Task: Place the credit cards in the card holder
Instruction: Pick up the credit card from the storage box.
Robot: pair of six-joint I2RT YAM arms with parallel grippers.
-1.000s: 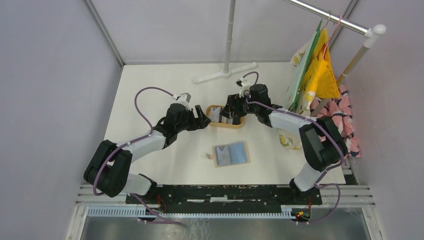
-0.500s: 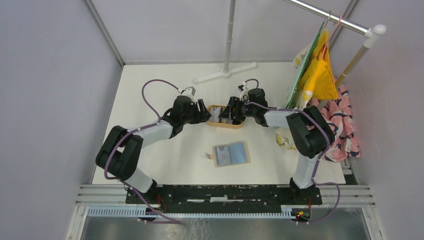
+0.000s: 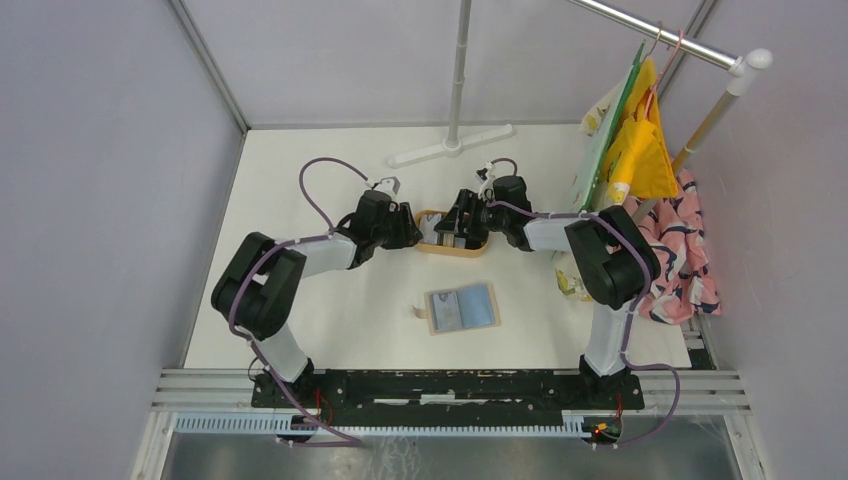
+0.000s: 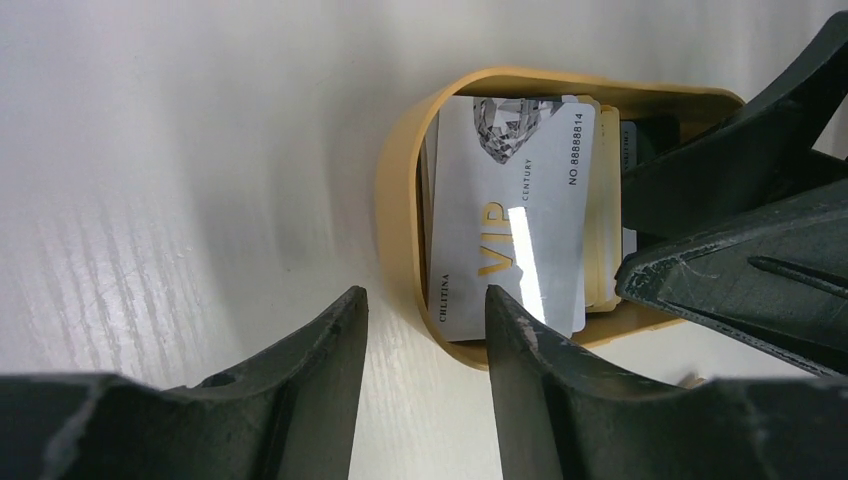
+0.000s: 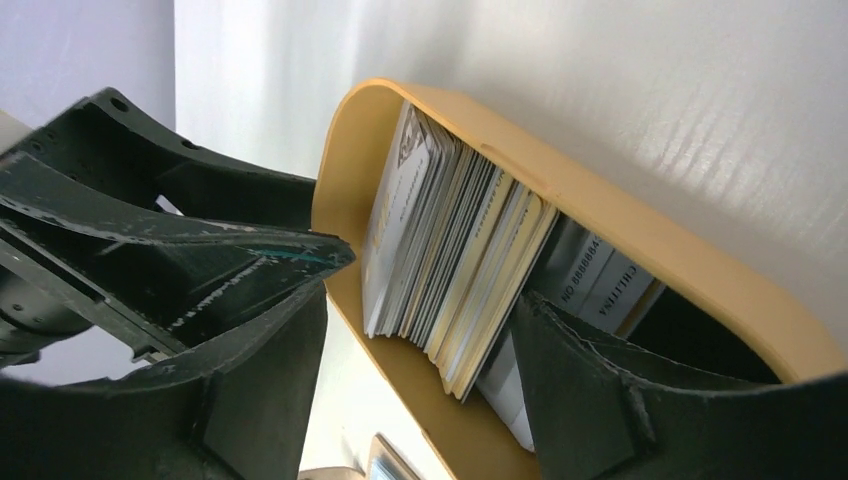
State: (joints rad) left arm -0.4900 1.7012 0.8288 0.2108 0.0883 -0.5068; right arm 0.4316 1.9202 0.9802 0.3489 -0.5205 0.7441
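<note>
The credit cards point(image 4: 510, 220) stand on edge in a stack inside the oval wooden tray point(image 4: 400, 200), a silver VIP card facing outward; the left gripper point(image 4: 425, 300) sits astride the tray's end rim, jaws parted and pinching nothing; the right gripper point(image 5: 420, 300) brackets the stack, one finger inside the tray, though whether it presses the cards cannot be told; the card holder point(image 3: 462, 308) lies unfolded on the table point(image 3: 300, 200), well apart from the tray.
</note>
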